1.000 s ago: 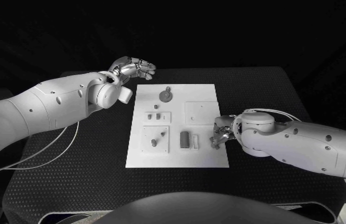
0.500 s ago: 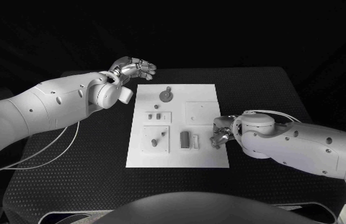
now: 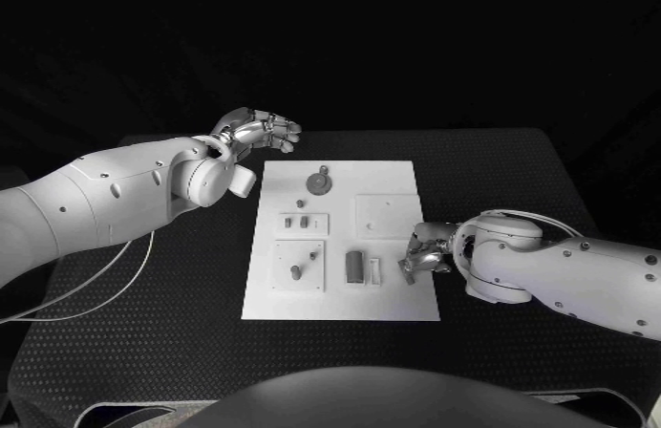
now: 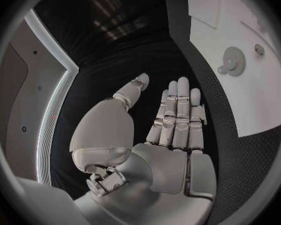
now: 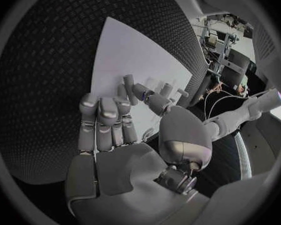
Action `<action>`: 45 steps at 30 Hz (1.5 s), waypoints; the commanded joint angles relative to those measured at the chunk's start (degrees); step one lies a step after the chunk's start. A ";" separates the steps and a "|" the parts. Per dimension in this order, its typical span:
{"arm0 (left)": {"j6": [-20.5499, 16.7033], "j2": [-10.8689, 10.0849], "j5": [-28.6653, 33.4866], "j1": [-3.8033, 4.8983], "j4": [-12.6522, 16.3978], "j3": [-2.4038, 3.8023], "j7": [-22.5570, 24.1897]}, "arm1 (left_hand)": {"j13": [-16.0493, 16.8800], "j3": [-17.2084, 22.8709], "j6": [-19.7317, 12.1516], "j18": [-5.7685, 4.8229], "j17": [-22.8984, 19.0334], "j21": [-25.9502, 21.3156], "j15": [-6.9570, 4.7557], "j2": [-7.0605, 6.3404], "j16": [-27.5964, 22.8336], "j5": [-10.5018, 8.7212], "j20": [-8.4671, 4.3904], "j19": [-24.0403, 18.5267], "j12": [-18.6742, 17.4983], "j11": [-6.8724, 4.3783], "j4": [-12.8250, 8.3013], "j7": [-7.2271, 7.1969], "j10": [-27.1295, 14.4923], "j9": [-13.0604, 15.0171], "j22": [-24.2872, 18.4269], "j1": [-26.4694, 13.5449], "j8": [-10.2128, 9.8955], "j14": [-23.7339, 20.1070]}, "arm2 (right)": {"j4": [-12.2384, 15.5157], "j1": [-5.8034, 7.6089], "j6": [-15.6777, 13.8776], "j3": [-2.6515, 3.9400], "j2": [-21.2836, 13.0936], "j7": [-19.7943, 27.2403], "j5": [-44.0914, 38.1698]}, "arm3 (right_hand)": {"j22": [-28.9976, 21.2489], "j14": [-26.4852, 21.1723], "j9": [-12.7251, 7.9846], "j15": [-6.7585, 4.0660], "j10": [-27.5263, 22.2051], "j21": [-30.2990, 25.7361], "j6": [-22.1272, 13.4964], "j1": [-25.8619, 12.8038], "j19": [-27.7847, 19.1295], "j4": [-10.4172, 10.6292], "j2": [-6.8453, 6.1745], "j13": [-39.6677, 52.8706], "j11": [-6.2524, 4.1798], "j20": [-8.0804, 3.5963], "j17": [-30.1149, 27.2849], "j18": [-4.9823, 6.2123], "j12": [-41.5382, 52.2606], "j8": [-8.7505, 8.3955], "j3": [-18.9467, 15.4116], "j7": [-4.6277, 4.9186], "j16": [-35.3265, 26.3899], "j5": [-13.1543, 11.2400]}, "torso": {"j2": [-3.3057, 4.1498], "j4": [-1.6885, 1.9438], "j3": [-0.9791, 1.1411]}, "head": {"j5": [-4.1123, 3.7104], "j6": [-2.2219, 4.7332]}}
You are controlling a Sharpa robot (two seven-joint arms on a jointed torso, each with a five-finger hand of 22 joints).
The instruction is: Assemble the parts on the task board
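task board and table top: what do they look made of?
Task board: looks like rigid plastic, matte white; flat sheet, crisp edges, no glare. Could be painted metal. Table: black mat, likely rubber or textured foam; the right wrist view shows a regular dimpled pattern.

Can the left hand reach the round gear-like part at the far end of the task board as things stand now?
Probably yes. The left hand hovers open off the far left corner of the task board, and the round gear-like part lies uncovered near that corner. Nothing stands between them; the right hand is at the opposite side.
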 commanded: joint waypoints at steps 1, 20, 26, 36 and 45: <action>0.74 0.06 0.27 0.04 0.13 0.04 0.31 | -0.10 0.04 -0.44 0.33 0.12 -0.21 0.13 0.02 -0.38 0.30 0.22 -0.13 -0.16 0.06 0.25 -0.12 0.21 -0.08 0.88 -0.48 0.24 0.37 | 0.46 0.32 -4.44 0.01 0.16 0.72 9.92 | -0.09 0.19 0.58 -0.11 0.59 0.22 0.61 0.54 0.41 -0.05 1.12 -0.07 -0.28 -0.14 0.07 2.11 0.01 0.54 -0.03 -0.07 -0.17 0.14 | -0.01 -0.06 0.04 | 0.07 0.00; 0.98 0.26 0.25 0.04 0.26 0.03 0.20 | -0.10 0.08 -0.45 0.33 0.26 -0.23 0.13 -0.02 -0.49 0.43 0.23 -0.13 -0.16 0.06 0.24 -0.12 0.21 -0.10 0.91 -0.40 0.27 0.39 | -2.80 0.06 -2.35 -0.17 5.01 -1.38 15.13 | -0.40 0.12 0.24 -0.28 0.47 0.23 0.72 -0.67 0.38 -0.16 1.39 -0.10 -0.35 -0.26 0.15 2.11 -0.14 0.62 -0.26 -0.14 -0.28 -1.68 | 0.02 0.08 0.02 | 0.06 0.00; 0.98 0.15 0.25 0.04 0.27 0.03 0.14 | -0.10 0.08 -0.46 0.33 0.29 -0.24 0.13 -0.01 -0.51 0.44 0.23 -0.13 -0.17 0.07 0.25 -0.12 0.20 -0.11 0.92 -0.41 0.28 0.39 | -3.20 -0.67 -3.12 -0.17 5.58 -0.96 14.94 | -0.44 0.11 0.17 -0.28 0.43 0.25 0.71 -0.81 0.36 -0.19 1.60 -0.09 -0.36 -0.27 0.17 2.11 -0.15 0.62 -0.35 -0.15 -0.28 -2.16 | 0.07 0.01 0.03 | 0.51 0.00; 1.12 0.21 0.24 0.04 0.34 0.03 0.05 | -0.11 0.07 -0.47 0.32 0.34 -0.25 0.14 -0.02 -0.56 0.45 0.23 -0.13 -0.17 0.07 0.27 -0.11 0.19 -0.12 0.93 -0.42 0.28 0.39 | -5.07 -1.01 -3.28 -0.24 6.66 -0.96 14.29 | -0.46 0.10 0.13 -0.30 0.41 0.28 0.72 -0.94 0.37 -0.22 1.45 -0.08 -0.37 -0.28 0.19 2.11 -0.14 0.64 -0.50 -0.15 -0.28 -2.46 | 0.00 0.05 -0.02 | 0.73 0.00; 1.21 0.20 0.24 0.04 0.31 0.03 -0.04 | -0.12 0.06 -0.49 0.31 0.40 -0.26 0.15 -0.01 -0.62 0.45 0.25 -0.13 -0.18 0.08 0.32 -0.10 0.18 -0.13 0.94 -0.48 0.29 0.39 | -5.05 -1.07 -3.39 -0.24 6.96 -0.34 14.38 | -0.53 0.10 0.08 -0.34 0.38 0.32 0.84 -1.15 0.40 -0.14 1.21 -0.04 -0.41 -0.31 0.23 2.11 -0.13 0.73 -0.79 -0.20 -0.28 -3.15 | 0.00 0.00 0.01 | 0.92 0.00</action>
